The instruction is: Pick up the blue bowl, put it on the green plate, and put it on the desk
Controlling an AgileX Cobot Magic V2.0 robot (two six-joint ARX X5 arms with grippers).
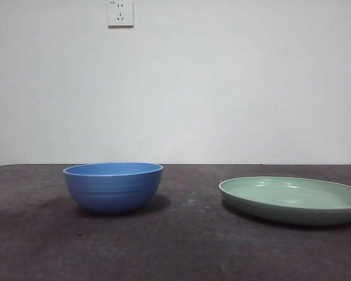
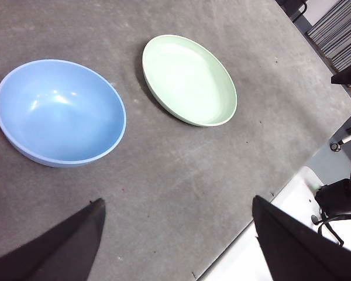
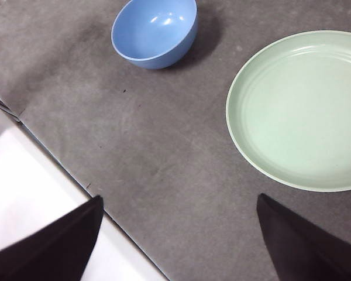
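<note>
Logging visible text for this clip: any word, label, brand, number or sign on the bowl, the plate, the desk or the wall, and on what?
Blue bowl: none.
Green plate: none.
Desk: none.
Wall socket, front view: a small mark at its top edge, too small to read.
Nothing else legible in any view.

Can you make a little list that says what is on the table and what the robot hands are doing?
bowl: round blue ridged bowl, upright, empty, on the desk
plate: wide shallow pale-green plate, empty, beside the bowl, not touching it
desk: dark grey mottled tabletop
left gripper: open, above the desk, holding nothing
right gripper: open, above the desk edge, holding nothing
task progress: bowl not yet picked up
</note>
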